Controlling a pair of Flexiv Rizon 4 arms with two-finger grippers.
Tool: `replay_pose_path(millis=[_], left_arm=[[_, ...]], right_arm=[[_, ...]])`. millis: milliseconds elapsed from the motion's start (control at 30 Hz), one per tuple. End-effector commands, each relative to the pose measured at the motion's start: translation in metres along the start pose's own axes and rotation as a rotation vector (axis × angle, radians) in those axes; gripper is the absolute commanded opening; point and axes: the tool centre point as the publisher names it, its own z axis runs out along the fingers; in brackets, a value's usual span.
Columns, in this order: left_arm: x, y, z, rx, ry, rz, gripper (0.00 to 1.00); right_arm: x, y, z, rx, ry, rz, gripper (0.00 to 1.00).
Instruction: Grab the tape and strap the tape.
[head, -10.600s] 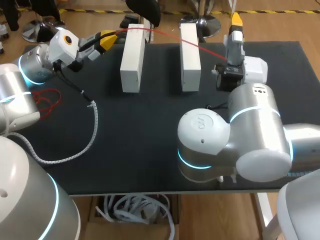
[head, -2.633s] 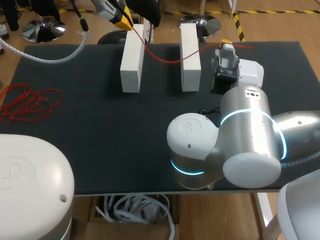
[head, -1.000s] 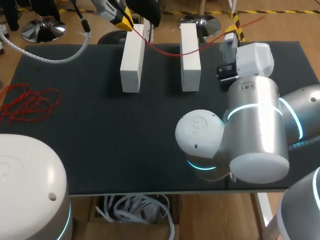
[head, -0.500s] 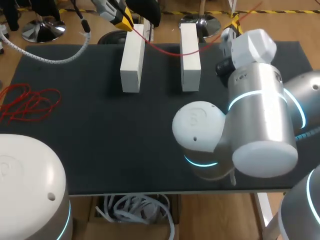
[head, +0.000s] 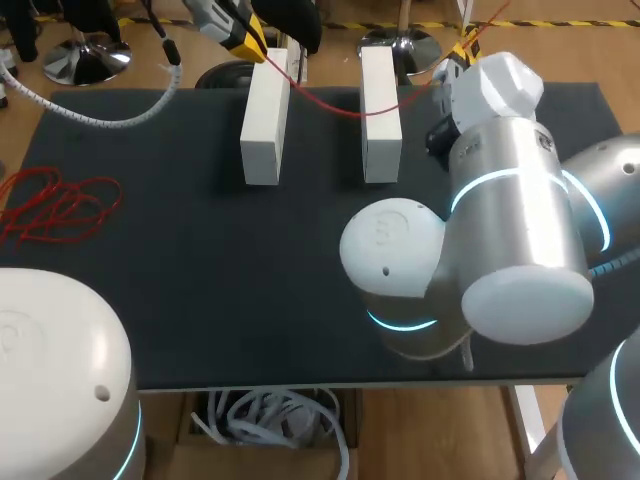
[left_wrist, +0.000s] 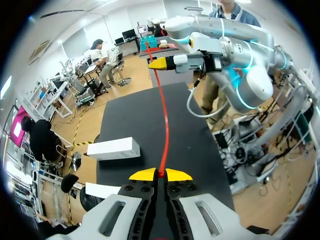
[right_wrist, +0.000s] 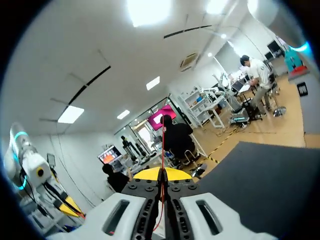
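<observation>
A thin red tape (head: 330, 103) is hanging slack between my two grippers, sagging across the far ends of two white blocks (head: 264, 115) (head: 380, 100). My left gripper (head: 250, 42) hangs over the table's far edge by the left block, shut on one end of the tape. My right gripper (head: 465, 45) is raised beyond the right block, shut on the other end. In the left wrist view the tape (left_wrist: 163, 120) runs from my own gripper (left_wrist: 160, 174) straight to the right gripper (left_wrist: 161, 62). In the right wrist view the tape (right_wrist: 162, 145) rises from the shut gripper (right_wrist: 162, 173).
A loose tangle of red tape (head: 55, 205) lies at the left edge of the black table (head: 200, 270). A white spiral-wrapped cable (head: 100, 112) from my left arm hangs over the far left corner. My right arm's bulky joints (head: 480, 260) cover the right half.
My right arm has swung its wrist up and back toward the far edge, lifting the tape's right end. The left gripper has also moved up and toward the far edge; both blocks have stayed put.
</observation>
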Motion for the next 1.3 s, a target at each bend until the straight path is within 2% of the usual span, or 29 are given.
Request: replay_pose_path(millis=[33, 167, 267, 333, 533, 700, 767, 833, 1300], left_arm=[[-0.0002, -0.0005, -0.0010, -0.005, 0.002, -0.001, 0.00], [-0.0002, -0.0005, -0.0010, -0.005, 0.002, -0.001, 0.00], [-0.0002, -0.0005, -0.0010, -0.005, 0.002, -0.001, 0.00], [-0.0002, -0.0005, -0.0010, -0.005, 0.002, -0.001, 0.00], [-0.0002, -0.0005, -0.0010, -0.005, 0.002, -0.001, 0.00], [-0.0002, -0.0005, -0.0010, -0.005, 0.002, -0.001, 0.00], [-0.0002, -0.0005, -0.0010, -0.005, 0.002, -0.001, 0.00], [-0.0002, -0.0005, -0.0010, -0.005, 0.002, -0.001, 0.00], [-0.0002, -0.0005, -0.0010, -0.005, 0.002, -0.001, 0.00]], right_arm=[[0.0092, 0.0179, 0.0037, 0.114, -0.012, -0.227, 0.00], [0.0128, 0.0238, 0.0068, 0.083, 0.074, -0.466, 0.00], [0.0125, 0.0264, 0.0095, 0.059, 0.139, -0.579, 0.00], [0.0116, 0.0264, 0.0114, 0.071, 0.190, -0.666, 0.00], [0.0103, 0.0229, 0.0113, 0.085, 0.377, -0.938, 0.00], [0.0162, 0.0193, 0.0081, 0.051, 0.561, -1.153, 0.00], [0.0180, 0.0177, 0.0058, 0.050, 0.609, -1.175, 0.00], [0.0180, 0.0183, 0.0037, 0.040, 0.589, -1.138, 0.00], [0.0180, 0.0183, 0.0037, 0.040, 0.589, -1.138, 0.00]])
